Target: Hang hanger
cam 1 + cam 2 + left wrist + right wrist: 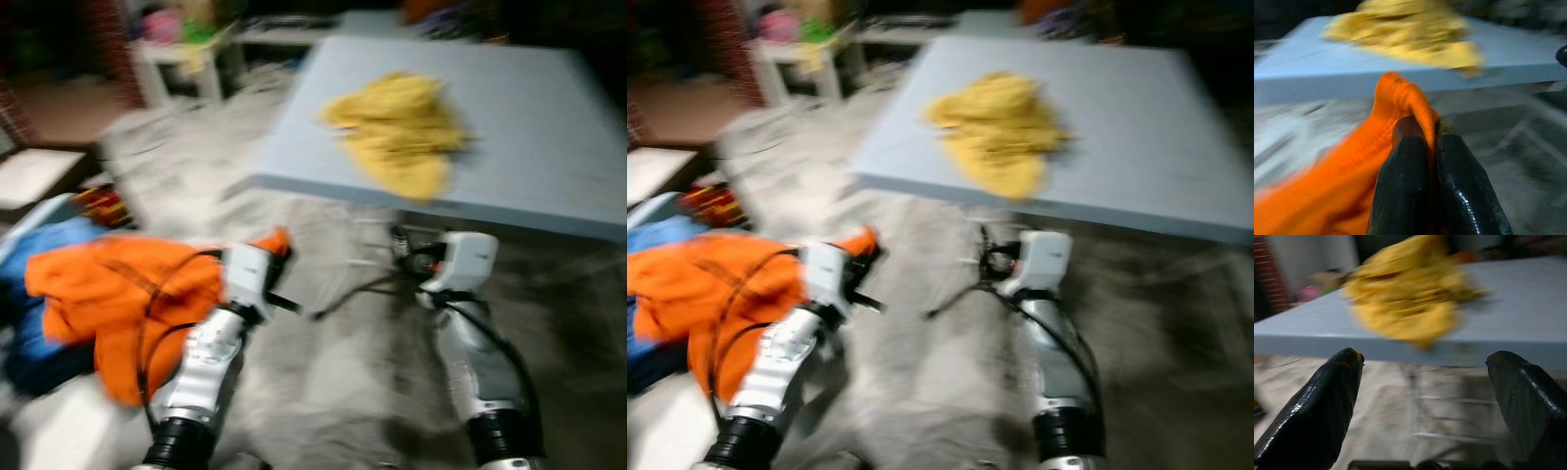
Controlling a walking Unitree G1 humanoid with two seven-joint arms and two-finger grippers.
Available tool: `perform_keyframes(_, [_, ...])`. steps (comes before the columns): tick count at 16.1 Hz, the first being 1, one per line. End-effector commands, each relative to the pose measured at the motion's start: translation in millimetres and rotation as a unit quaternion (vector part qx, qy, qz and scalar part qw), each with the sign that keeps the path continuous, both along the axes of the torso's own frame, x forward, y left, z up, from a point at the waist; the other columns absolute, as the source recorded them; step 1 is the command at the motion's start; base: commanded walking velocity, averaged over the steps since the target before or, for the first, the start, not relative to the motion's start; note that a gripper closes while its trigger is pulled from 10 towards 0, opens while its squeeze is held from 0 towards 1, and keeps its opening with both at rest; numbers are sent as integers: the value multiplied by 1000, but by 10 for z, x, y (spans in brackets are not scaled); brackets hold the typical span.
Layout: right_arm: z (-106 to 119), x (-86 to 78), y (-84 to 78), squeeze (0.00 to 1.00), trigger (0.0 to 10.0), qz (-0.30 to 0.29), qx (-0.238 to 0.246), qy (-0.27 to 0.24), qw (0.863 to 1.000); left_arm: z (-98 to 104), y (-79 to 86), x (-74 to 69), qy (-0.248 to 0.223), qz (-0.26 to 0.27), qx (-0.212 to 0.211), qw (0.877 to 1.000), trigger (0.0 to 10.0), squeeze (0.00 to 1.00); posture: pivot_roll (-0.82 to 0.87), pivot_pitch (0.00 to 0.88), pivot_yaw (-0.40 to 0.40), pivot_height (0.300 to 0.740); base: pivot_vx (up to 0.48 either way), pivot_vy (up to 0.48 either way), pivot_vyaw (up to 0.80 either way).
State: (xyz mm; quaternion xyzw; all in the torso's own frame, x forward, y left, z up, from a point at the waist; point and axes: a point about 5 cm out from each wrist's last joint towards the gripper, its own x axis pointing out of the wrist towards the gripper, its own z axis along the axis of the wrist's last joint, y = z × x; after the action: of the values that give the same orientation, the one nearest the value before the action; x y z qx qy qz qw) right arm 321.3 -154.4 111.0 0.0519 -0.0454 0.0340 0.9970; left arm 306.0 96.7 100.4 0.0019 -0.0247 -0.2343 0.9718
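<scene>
My left gripper [279,257] is shut on a fold of an orange garment [108,294], whose bulk hangs to its left. In the left wrist view the orange cloth [1400,95] bulges up between the closed black fingers [1405,171]. My right gripper [1425,357] is open with nothing between its fingers [1327,401]; it is held low in front of the table edge [404,247]. A crumpled yellow garment [402,132] lies on the light-blue table [549,127] ahead. The views are blurred.
Blue cloth [39,245] lies under the orange garment at the left. A small white table [186,59] with coloured items stands at the back left, near a brick wall. Grey floor [333,372] spreads below the arms.
</scene>
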Motion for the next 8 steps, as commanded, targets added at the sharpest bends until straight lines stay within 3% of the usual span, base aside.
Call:
perform_keyframes(1, [13,0,101,0,10000,10,7,-3,1000,86,43,29,-17,0,8,1000,10000,0,54,104,25,740,0,-360,-800])
perform_keyframes(4, [19,-4,78,0,10000,8,5,-4,1000,107,4,37,-20,-8,6,1000,10000,0,48,109,28,740,0,-360,-608])
perform_keyframes(6, [17,-14,62,0,10000,6,4,-4,1000,101,-11,30,-20,-10,6,1000,10000,0,45,112,28,740,0,-298,0])
perform_keyframes(8, [10,-27,57,0,10000,4,2,-4,1000,100,-10,25,-19,-7,2,1000,10000,0,44,117,29,740,0,0,0])
